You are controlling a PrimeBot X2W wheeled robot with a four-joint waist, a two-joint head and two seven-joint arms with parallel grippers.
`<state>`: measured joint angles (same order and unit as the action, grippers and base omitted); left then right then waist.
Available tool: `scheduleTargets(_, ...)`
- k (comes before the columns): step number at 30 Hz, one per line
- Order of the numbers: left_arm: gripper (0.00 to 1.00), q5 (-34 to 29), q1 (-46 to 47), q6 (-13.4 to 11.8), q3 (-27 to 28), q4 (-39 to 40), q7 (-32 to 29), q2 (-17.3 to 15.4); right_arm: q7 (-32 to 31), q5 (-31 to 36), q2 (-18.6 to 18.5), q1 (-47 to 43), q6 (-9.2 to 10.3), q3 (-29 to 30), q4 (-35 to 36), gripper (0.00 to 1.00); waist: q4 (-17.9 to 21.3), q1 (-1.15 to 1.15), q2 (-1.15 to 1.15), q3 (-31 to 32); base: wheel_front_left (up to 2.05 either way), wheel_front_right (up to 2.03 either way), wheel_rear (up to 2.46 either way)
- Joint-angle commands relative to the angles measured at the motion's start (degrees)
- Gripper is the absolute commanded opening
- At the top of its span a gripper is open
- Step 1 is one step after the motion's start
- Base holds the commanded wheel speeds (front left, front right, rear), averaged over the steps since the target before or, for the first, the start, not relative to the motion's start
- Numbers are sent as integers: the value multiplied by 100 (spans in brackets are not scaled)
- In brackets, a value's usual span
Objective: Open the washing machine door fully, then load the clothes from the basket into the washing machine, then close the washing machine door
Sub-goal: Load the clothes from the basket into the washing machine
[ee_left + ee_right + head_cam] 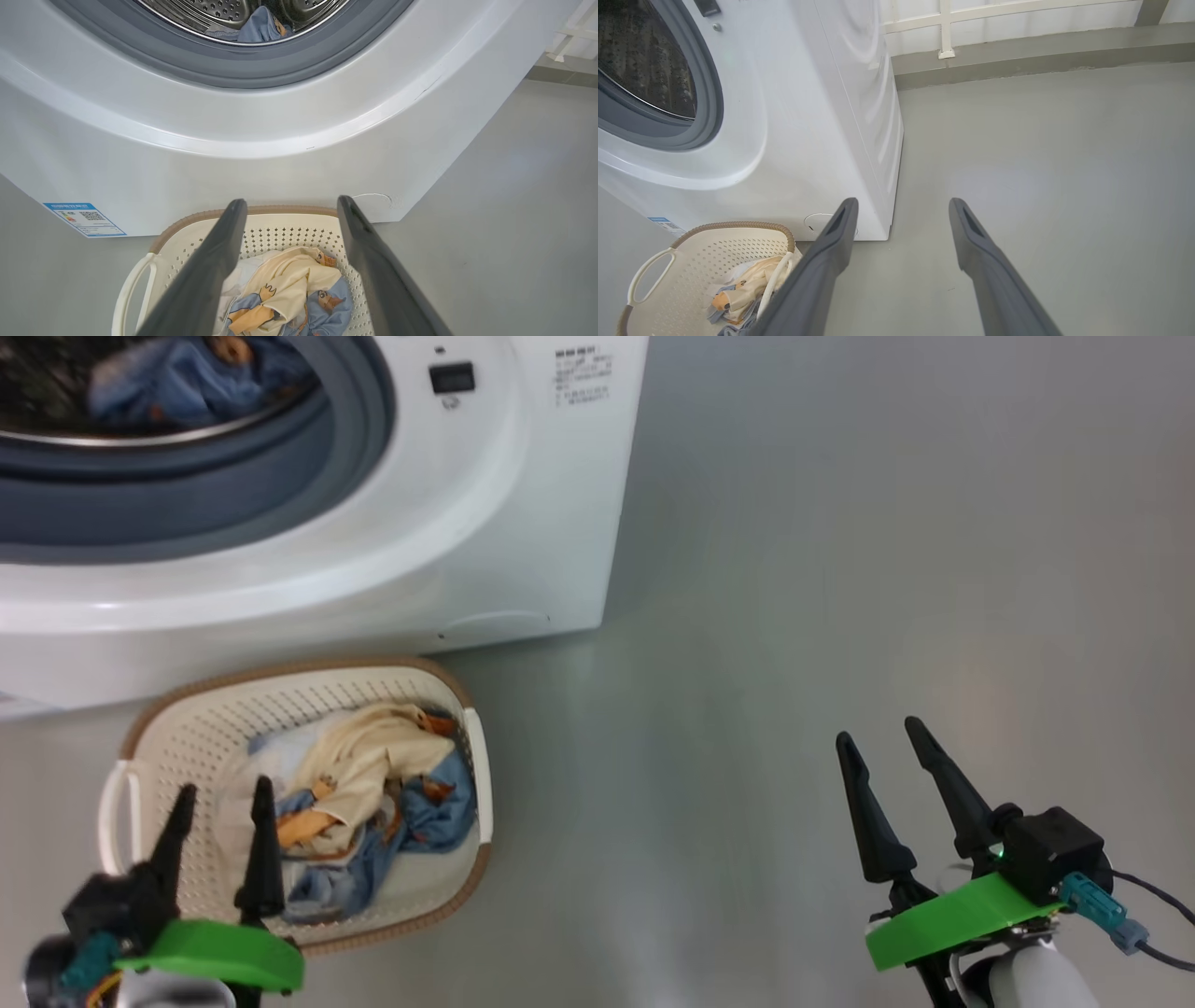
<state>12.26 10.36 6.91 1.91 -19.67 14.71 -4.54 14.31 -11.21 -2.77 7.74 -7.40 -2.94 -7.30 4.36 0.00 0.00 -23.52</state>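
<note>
Clothes lie crumpled in the basket: soft cream and light blue fabric with orange-brown prints, heaped toward its right side. The basket is cream perforated plastic, a rounded rectangle with a brown-banded rim. It stands on the smooth grey floor, close against the front of the washing machine. That glossy white box has a grey rubber ring around its mouth, and a blue garment lies in the perforated steel drum. My left gripper hovers over the basket's near left part, fingers apart and empty, with the heap just right of its tips. My right gripper hangs spread over bare floor, well apart from the basket.
</note>
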Motion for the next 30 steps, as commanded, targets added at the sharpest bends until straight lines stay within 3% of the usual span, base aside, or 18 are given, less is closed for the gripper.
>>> scheduleTargets(1,100,-12,130,36,181,15,29,-166,68,-77,-10,76,-9,-151,151,100,166,0,0,-504,0,0,0)
scheduleTargets(16,100,275,1629,57,-747,-1354,29,-958,69,-79,-10,409,-9,-188,386,100,198,0,0,-1889,0,0,0)
scheduleTargets(30,100,1043,2901,58,-2317,-2639,-2,-1866,69,-178,-10,590,-9,-275,558,100,382,0,0,-2749,0,0,0)
